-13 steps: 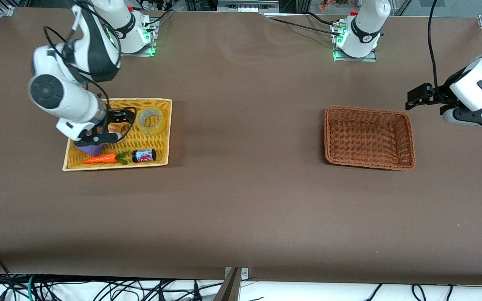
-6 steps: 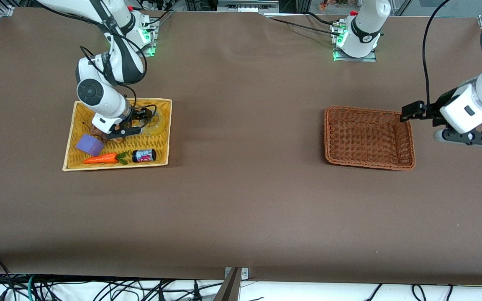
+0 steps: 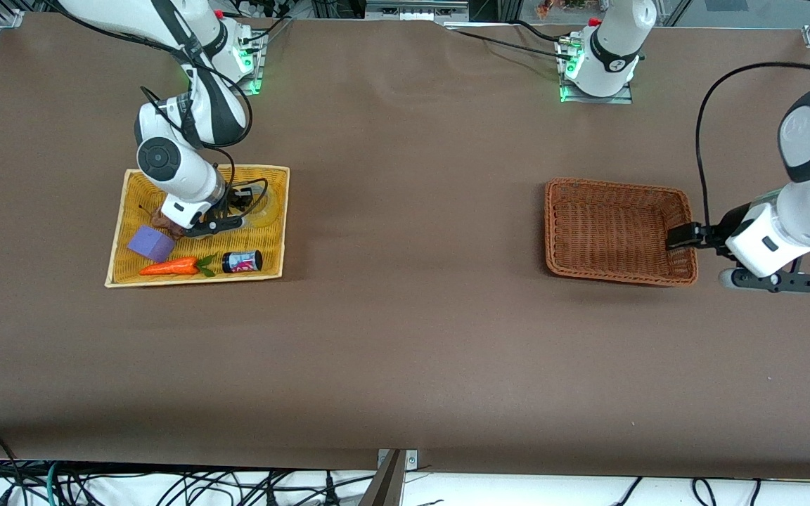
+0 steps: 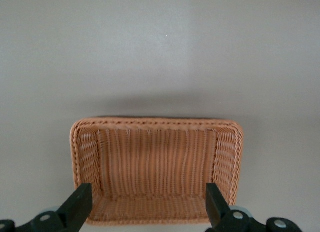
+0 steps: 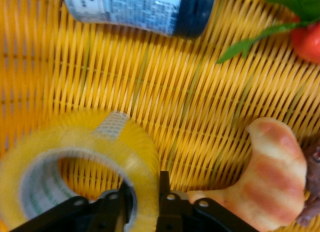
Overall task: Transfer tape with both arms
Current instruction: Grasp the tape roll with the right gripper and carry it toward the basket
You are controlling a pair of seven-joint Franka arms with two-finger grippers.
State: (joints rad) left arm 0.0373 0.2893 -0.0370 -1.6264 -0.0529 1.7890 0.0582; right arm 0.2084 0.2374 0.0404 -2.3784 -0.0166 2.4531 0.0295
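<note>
The tape (image 3: 270, 204) is a pale-yellow translucent ring lying in the yellow woven tray (image 3: 275, 242), at the tray's corner farthest from the front camera. My right gripper (image 3: 240, 205) is down in the tray. In the right wrist view one finger is inside the hole and one outside, so my right gripper (image 5: 145, 188) is shut on the wall of the tape (image 5: 135, 147). My left gripper (image 3: 680, 236) is open and empty, over the rim of the brown basket (image 3: 616, 232) at the left arm's end. The left wrist view shows my left gripper (image 4: 148, 207) and the basket (image 4: 155, 162).
The tray also holds a black can (image 3: 242, 262), a carrot (image 3: 169, 267) and a purple block (image 3: 151, 243), all nearer the front camera than the tape. A croissant (image 5: 272, 177) lies right beside the right gripper. The brown basket is empty.
My right gripper moved from over the croissant to the tape and came down onto its wall. My left arm swung toward the front camera and its gripper reached the basket's rim.
</note>
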